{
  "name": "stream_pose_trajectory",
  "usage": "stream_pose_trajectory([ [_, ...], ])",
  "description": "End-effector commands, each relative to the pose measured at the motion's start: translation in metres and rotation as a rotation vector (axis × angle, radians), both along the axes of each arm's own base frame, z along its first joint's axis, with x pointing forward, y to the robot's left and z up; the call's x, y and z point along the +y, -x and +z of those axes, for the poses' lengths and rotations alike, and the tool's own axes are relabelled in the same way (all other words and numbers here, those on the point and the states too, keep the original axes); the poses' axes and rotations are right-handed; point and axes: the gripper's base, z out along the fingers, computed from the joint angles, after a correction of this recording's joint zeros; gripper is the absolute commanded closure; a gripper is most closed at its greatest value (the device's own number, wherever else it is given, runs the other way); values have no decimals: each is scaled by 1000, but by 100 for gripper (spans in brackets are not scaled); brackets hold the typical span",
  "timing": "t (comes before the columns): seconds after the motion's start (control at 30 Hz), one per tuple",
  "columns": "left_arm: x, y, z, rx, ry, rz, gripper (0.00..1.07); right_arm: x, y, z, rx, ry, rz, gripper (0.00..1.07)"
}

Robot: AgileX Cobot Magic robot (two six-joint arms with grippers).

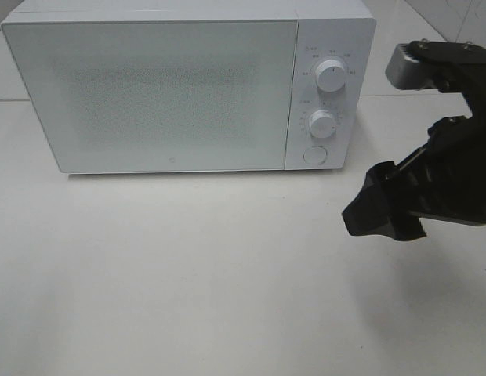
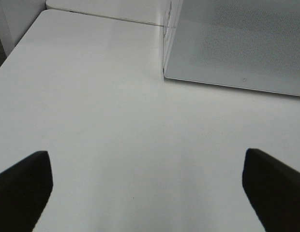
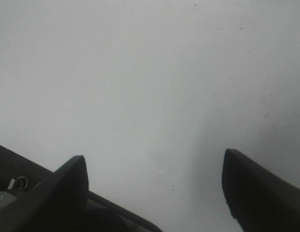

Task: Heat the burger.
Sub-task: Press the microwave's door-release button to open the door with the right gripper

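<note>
Exterior high view
Microwave (image 1: 337, 35): white, upper left and centre of the frame, standing on the table (image 1: 188, 274).
Door (image 1: 149, 94): shut, frosted, filling most of the front.
Controls: upper dial (image 1: 331, 75), lower dial (image 1: 322, 124) and round button (image 1: 314, 155), stacked on the panel to the right of the door.
Right gripper (image 1: 384, 215): black, at the right edge, over the table in front of and to the right of the panel, well apart from it; seen side-on, so the gap between its fingers cannot be told here.

Left wrist view
Left gripper (image 2: 147, 193): two dark fingers (image 2: 24, 188) in the lower left and lower right corners, spread wide, with only bare table (image 2: 116, 96) between them; nothing held.
Microwave (image 2: 237, 43): front left corner and part of the door, upper right of the frame.

Right wrist view
Right gripper (image 3: 155, 191): dark fingers (image 3: 259, 193) at lower left and lower right, standing well apart over the bare table (image 3: 140, 72); nothing held.

All views
Burger: in none of the three views; its place cannot be told.
</note>
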Motion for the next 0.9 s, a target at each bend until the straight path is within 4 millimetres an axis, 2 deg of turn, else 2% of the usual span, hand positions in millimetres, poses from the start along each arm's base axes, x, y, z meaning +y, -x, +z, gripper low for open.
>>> stream_pose_trajectory([
  [0.03, -1, 3, 0, -24, 1, -1, 7, -6, 9, 9, -4, 4, 12, 33],
  [0.33, -1, 3, 0, -24, 1, -1, 7, -21, 38, 29, -10, 4, 36, 33],
  [0.53, -1, 3, 0, -24, 0, -1, 7, -34, 58, 47, -122, -34, 33, 33],
  [0.63, -1, 3, 0, -24, 0, -1, 7, -45, 66, 56, -180, -62, -17, 33],
  [0.67, -1, 3, 0, -24, 0, -1, 7, -54, 71, 60, -209, -65, -62, 33],
  [0.73, -1, 3, 0, -24, 1, -2, 7, -58, 73, 62, -223, -65, -79, 33],
  [0.77, -1, 3, 0, -24, 1, -2, 7, -66, 81, 66, -254, -61, -112, 33],
  [0.83, -1, 3, 0, -24, 1, -2, 7, -69, 86, 68, -270, -61, -120, 33],
  [0.9, -1, 3, 0, -24, 1, -2, 7, -77, 99, 71, -306, -63, -159, 33],
])
